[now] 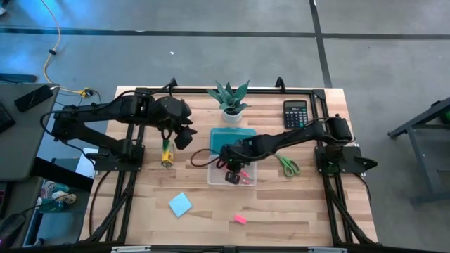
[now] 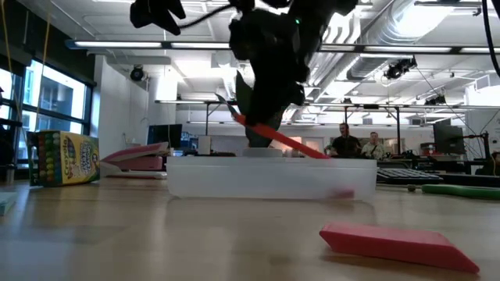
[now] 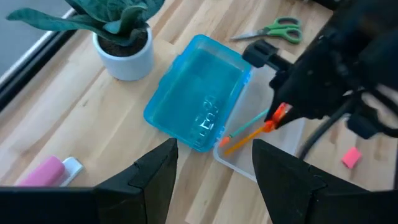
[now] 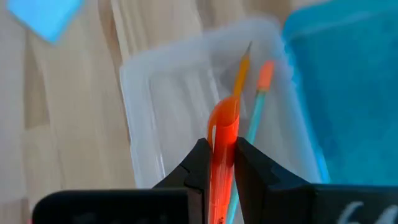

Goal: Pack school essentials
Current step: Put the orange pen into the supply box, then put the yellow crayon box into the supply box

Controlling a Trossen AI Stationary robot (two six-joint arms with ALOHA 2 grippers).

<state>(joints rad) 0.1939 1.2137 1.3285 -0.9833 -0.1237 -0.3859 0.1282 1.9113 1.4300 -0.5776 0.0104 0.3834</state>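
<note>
Edges first: I had the right pincer [image 1: 233,169] hanging over the clear plastic bin [image 1: 213,177] at mid-tabletop, its fingers [image 4: 198,163] clenched on a glossy red pen [image 4: 222,140] that slanted down inside the bin's walls. In the right wrist view an orange-tipped pencil [image 4: 241,74] and a thin teal one [image 4: 258,102] lay in the bin just beyond the pen. The bin's translucent blue lid [image 1: 233,138] lay flat against its far edge, smooth and rounded at the corners.

My left pincer [image 1: 181,135] hovered released, fingers [image 3: 154,174] partly open, above the bare planks between the lid and the crayon box [image 1: 166,153], which stood upright on the left near the black frame rail.

Open room lay mostly along the near side of the pale, striped wooden tabletop [image 1: 295,211]: only the light-blue square notepad [image 1: 180,204] and the small pink eraser [image 1: 240,219] sat there, well apart from each other and from the bin. On the right, green-handled scissors [image 1: 287,165] lay just beside the bin, with the black calculator [image 1: 295,113] farther back near the corner. A potted plant [image 1: 230,100] in a white pot stood at the far edge behind the lid. A pink-and-white bar [image 3: 46,172] showed in the left wrist view, near the plant.
</note>
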